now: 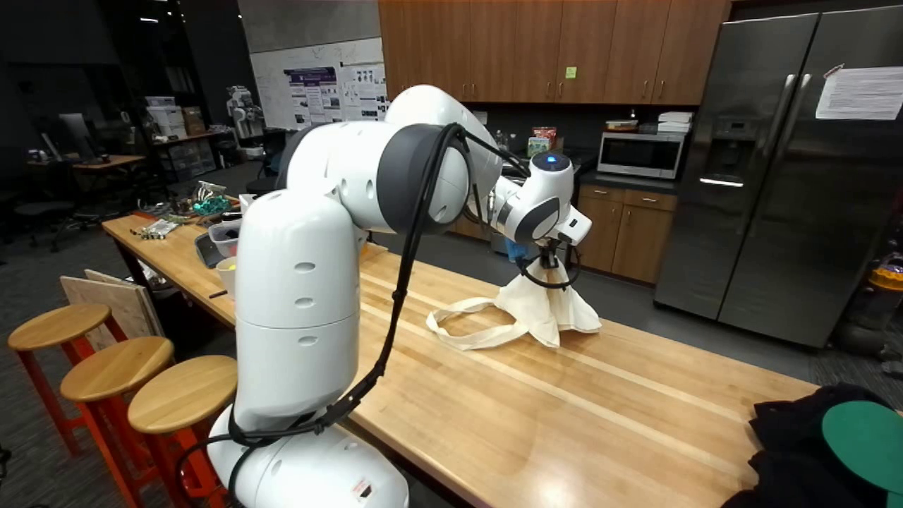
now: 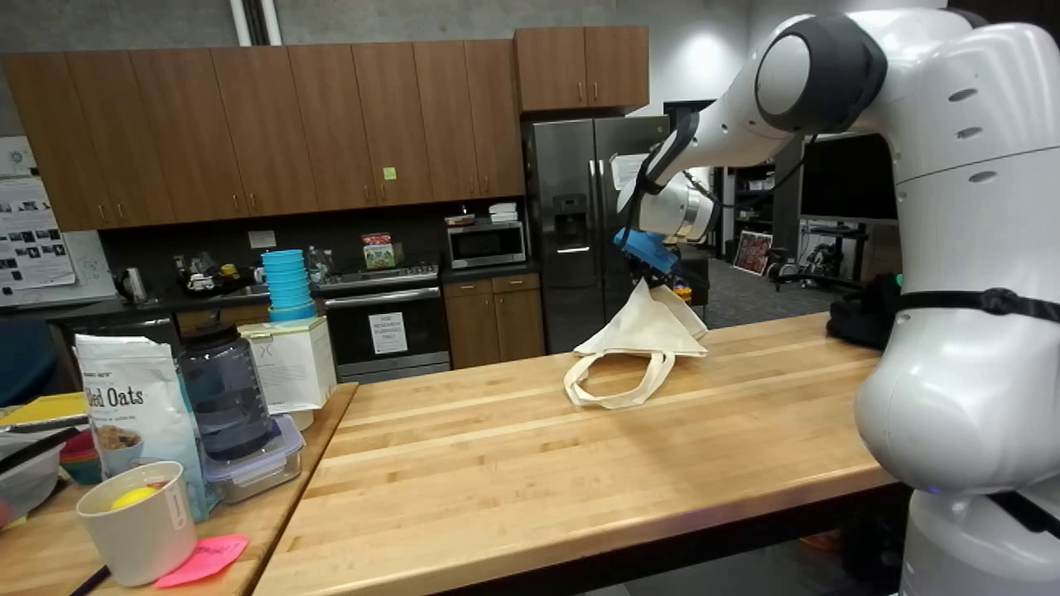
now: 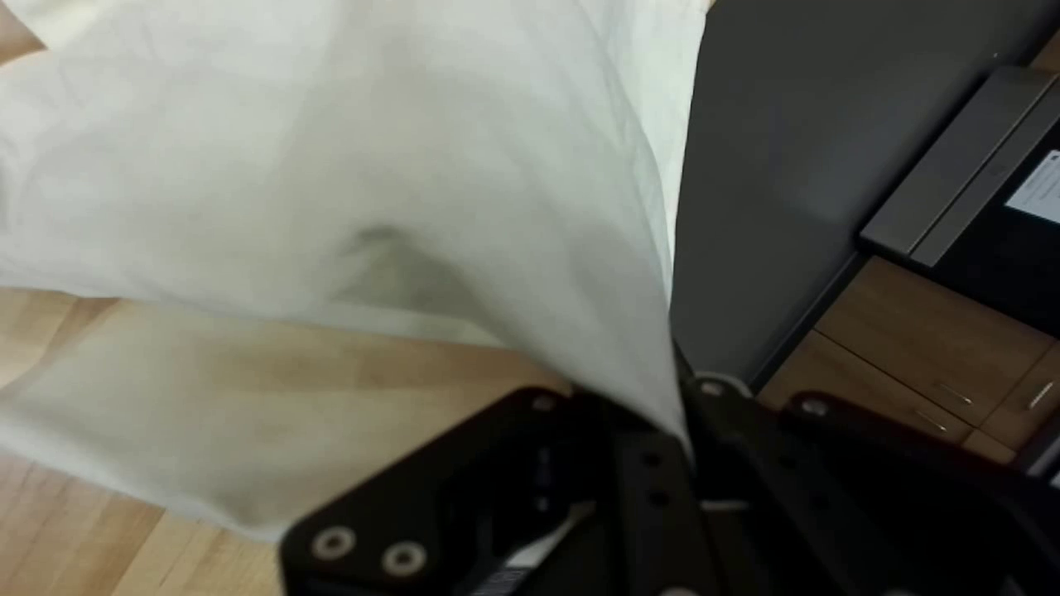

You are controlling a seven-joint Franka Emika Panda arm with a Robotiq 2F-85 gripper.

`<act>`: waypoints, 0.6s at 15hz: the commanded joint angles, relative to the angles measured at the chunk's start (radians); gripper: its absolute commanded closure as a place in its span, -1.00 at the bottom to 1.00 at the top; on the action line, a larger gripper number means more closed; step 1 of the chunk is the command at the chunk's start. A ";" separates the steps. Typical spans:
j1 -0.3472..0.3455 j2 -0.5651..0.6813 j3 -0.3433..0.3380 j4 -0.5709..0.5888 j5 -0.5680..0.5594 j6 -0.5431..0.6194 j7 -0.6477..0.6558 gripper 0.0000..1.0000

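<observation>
Cream tote bag (image 1: 540, 310) beneath the gripper (image 1: 548, 258), peak between its jaws.

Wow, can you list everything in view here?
Main table: 1, light brown, mid-room
Cloth bag: 1, cream, on the main table
Mug: 1, off-white, on the next table
Oats bag: 1, mostly white, behind the mug
Jug: 1, grey-blue, beside the oats bag
Bundle: 1, black, at the main table's end
Stools: 3, tan and red, near the tables
Fridge: 1, grey, beyond the main table
Microwave: 1, silver, near the fridge
Cupboards: many, brown, along the back
Oven: 1, black and silver, below the cupboards
Other clutter: uncounted, mixed colours, background
Robot arm: 1, white, beside the main table
Gripper: 1, black, shut on the cloth bag
</observation>
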 commanded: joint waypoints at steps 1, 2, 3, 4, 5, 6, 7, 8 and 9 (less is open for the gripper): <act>-0.003 0.000 0.002 0.001 0.001 -0.002 -0.002 0.93; -0.003 0.000 0.002 0.001 0.001 -0.002 -0.002 0.93; -0.003 0.000 0.002 0.001 0.001 -0.002 -0.002 0.93; -0.003 0.000 0.002 0.001 0.001 -0.002 -0.002 0.93; -0.003 0.000 0.002 0.001 0.001 -0.002 -0.002 0.93; -0.003 0.000 0.002 0.001 0.001 -0.002 -0.002 0.98; -0.003 0.001 0.003 0.001 0.001 -0.002 -0.002 0.98; -0.001 0.003 0.003 0.000 0.000 0.001 0.001 0.98; 0.002 0.002 0.003 -0.004 -0.003 0.004 0.003 0.98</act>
